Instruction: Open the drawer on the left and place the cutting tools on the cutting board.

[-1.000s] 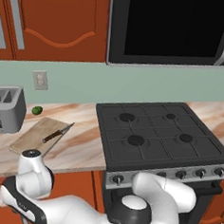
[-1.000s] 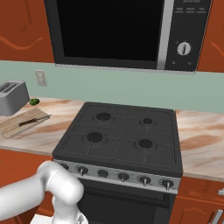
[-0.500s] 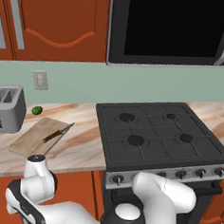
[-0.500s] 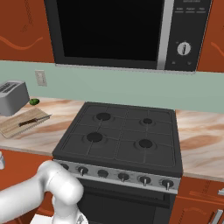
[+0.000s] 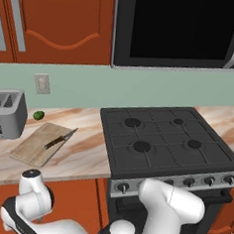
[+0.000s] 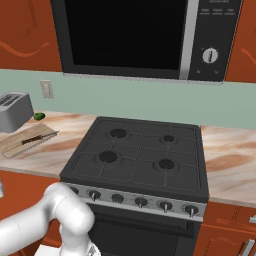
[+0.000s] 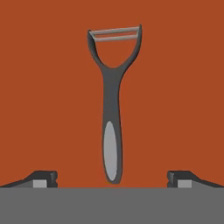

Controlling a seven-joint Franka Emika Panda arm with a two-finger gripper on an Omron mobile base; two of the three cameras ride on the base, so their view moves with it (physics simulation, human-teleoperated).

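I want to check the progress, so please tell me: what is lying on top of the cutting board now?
One knife with a dark handle lies on the cutting board, its blade pointing over the board's right edge. The peeler still lies on red-brown wood beyond the open gripper fingertips.

Red-brown cabinets (image 5: 56, 24) hang above a marbled counter (image 5: 86, 151), black stove (image 6: 137, 155) central, toaster (image 5: 7, 114) at nine o'clock.

The white arm (image 5: 166, 212) rises at the bottom of the left base view, bends at a thick elbow in the lower right and reaches down toward the lower left corner. In the hand view the gripper (image 7: 112, 179) shows at the bottom edge, its jaws spread wide with nothing between them.
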